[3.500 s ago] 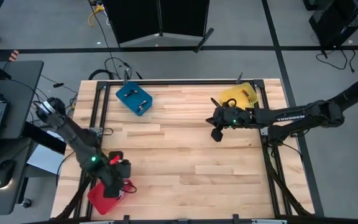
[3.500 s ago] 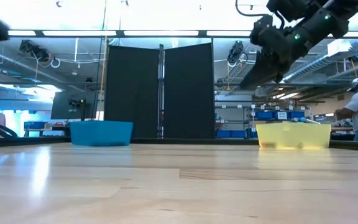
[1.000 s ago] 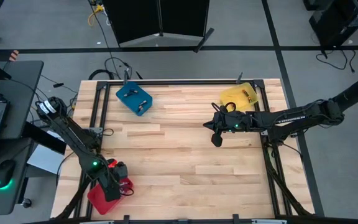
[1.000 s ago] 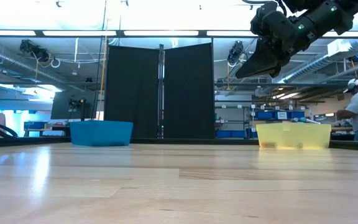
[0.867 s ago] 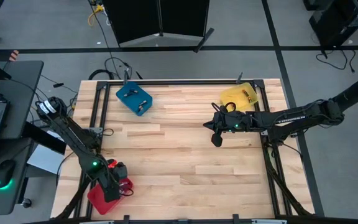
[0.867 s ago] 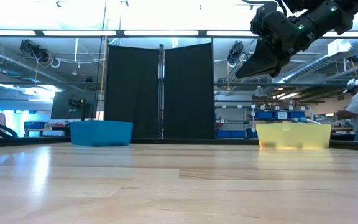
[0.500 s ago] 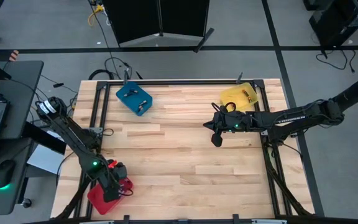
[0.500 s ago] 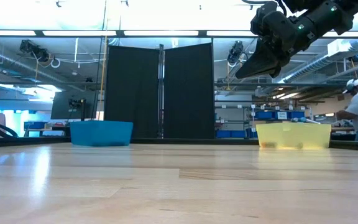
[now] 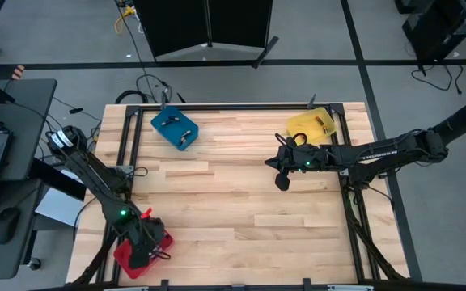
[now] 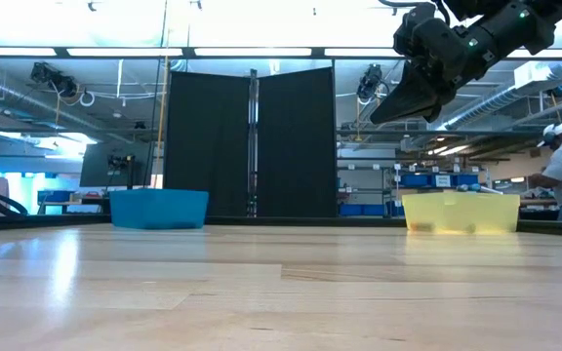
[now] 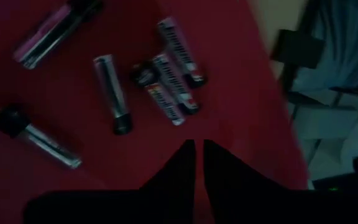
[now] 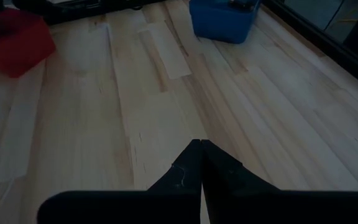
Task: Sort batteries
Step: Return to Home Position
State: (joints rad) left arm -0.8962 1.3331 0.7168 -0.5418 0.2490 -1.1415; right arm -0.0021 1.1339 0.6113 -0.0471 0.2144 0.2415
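At the left end of the bench [image 9: 233, 210], the left jaws hang low over the red bin [image 9: 123, 260], drawn to a thin slit and gripping nothing. Beneath them we see several batteries [image 11: 110, 93] lying loose on the bin's floor (silvery and dark cells, three of them bunched side by side). More dark cells lie in the blue bin [image 9: 174, 128]. The right jaws, pinched together and empty, hover above bare wood near the yellow bin [image 9: 311, 124].

Light wooden table [image 9: 241, 202], blue bin [image 9: 191, 128] far left, yellow bin [image 9: 302, 125] far right, red bin [image 9: 122, 257] (near-left corner)
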